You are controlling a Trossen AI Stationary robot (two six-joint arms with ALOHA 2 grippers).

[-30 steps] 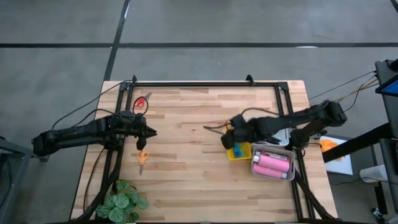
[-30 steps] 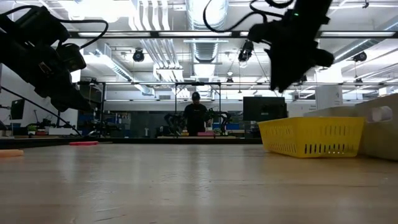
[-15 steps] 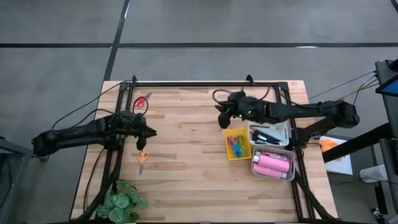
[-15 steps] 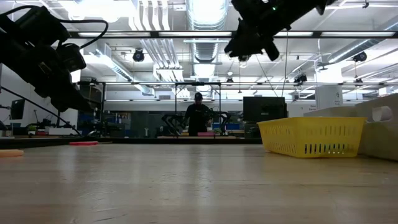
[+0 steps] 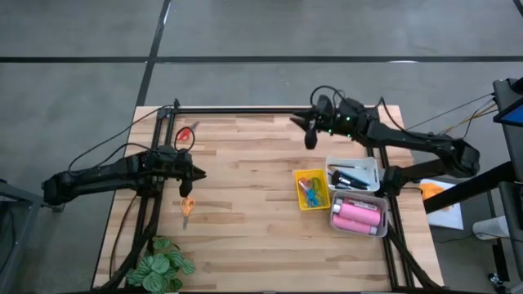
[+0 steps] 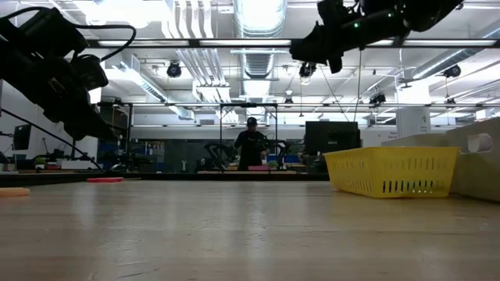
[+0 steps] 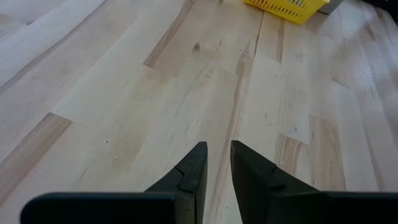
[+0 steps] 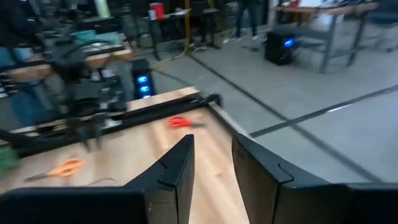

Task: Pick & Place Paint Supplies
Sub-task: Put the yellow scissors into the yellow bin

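Red-handled scissors (image 5: pixel 186 135) lie flat near the table's far left, and orange-handled scissors (image 5: pixel 187 206) lie flat nearer the front. My left gripper (image 5: pixel 198 174) hovers between them, narrowly open and empty. My right gripper (image 5: pixel 310 139) hangs high over the table's far side, pointing about level toward the left. It is open with nothing between its fingers (image 8: pixel 180 165). Coloured scissors (image 5: pixel 310 189) lie in the yellow tray (image 5: pixel 301 196). A black brush (image 5: pixel 350 178) lies in a white tray (image 5: pixel 372 166). Pink bottles (image 5: pixel 357 216) lie in another tray.
A leafy green plant (image 5: pixel 163 265) stands at the near left corner. A dark frame rail (image 5: pixel 261 110) runs along the far edge. Bare wood (image 5: pixel 245 212) lies between the arms. A person (image 6: pixel 251 144) stands in the room far behind the table.
My right gripper has risen from over the yellow tray and swung toward the table's far edge. It has tipped from pointing down to about level. The yellow tray, which the gripper covered before, now shows whole.
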